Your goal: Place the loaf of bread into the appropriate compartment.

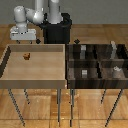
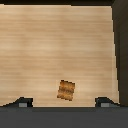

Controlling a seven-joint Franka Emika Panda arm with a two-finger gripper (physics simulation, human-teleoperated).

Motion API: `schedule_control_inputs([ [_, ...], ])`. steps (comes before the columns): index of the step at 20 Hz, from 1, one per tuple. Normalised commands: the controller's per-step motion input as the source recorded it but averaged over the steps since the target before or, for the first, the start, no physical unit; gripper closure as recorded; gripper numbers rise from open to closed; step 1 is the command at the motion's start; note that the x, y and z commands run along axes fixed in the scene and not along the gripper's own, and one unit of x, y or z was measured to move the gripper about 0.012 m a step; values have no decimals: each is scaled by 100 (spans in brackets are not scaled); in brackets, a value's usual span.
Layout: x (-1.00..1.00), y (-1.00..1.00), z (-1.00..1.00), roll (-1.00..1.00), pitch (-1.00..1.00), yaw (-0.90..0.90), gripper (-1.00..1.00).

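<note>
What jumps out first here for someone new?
The tiny orange-brown loaf of bread lies alone in the light tan tray, on the exterior view's left. Beside it stands the dark-brown four-cell bin with grey blocks. The gripper hangs open above the tray's far edge.

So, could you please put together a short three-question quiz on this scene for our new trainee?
1. True or false: the loaf of bread lies inside the light tan tray.
2. How many cells does the dark-brown bin have? A) two B) four C) six
3. Fill in: in the wrist view, the gripper fingertips stand wide apart, with ____ between them.

Key: 1 true; 2 B; 3 nothing (the loaf lies on the tray floor below, ungrasped).
</note>
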Motion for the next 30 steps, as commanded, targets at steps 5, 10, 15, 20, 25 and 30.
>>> schedule_control_inputs([
  [5,-60,0,0,0,0,0,-100],
  [10,-20,0,-60,0,0,0,-100],
  [15,3,0,-20,0,0,0,-100],
  [20,0,0,-20,0,0,0,-100],
  [25,0,-10,-80,0,0,0,-100],
  [30,40,0,0,0,0,0,-100],
])
